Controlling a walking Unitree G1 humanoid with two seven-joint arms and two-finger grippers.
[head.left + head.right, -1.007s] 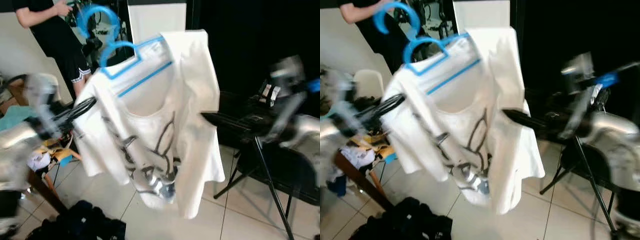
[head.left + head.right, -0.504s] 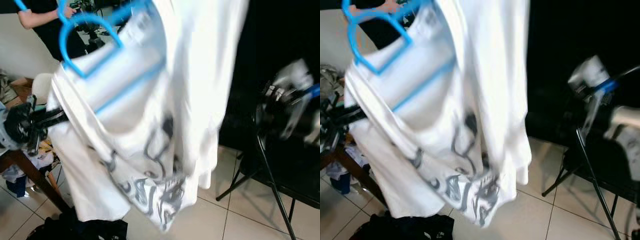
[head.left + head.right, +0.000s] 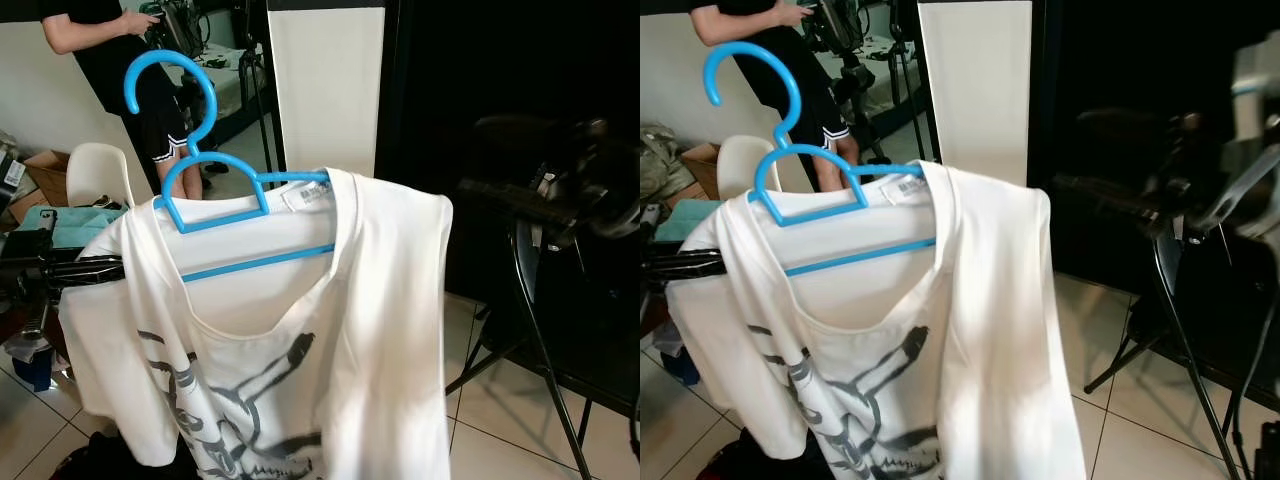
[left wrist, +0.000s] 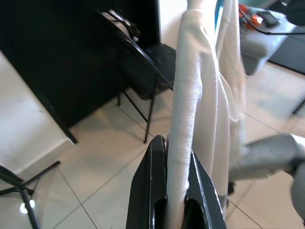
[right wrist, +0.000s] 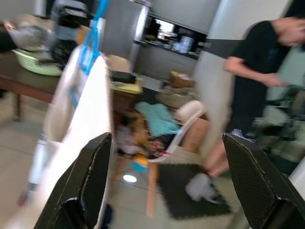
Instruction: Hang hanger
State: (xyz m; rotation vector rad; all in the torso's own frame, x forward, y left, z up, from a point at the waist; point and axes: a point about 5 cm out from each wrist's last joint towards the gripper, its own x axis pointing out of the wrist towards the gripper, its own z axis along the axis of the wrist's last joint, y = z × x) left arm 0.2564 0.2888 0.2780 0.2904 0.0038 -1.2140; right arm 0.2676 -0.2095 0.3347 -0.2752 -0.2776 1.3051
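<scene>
A blue plastic hanger (image 3: 215,195) carries a white T-shirt (image 3: 300,340) with a grey print; its hook (image 3: 165,80) points up, hooked on nothing. My left gripper (image 3: 112,266) comes in from the left, level with the shirt's shoulder. In the left wrist view it (image 4: 177,149) is shut on a fold of the white cloth (image 4: 190,95). My right gripper (image 3: 490,192) hangs blurred to the right of the shirt's other shoulder, apart from it. In the right wrist view its fingers (image 5: 93,176) stand wide open with nothing between them.
A person in black (image 3: 115,55) stands at the back left beside a white pillar (image 3: 325,90). A white chair (image 3: 95,170) and a cluttered table lie on the left. A black folding stand (image 3: 540,330) is on the right. Dark clothes (image 3: 90,462) lie on the tiled floor.
The shirt swung up close to the camera, then dropped back; it now hangs steady with the hook upright. My right gripper has drawn away from the shirt's edge toward the right.
</scene>
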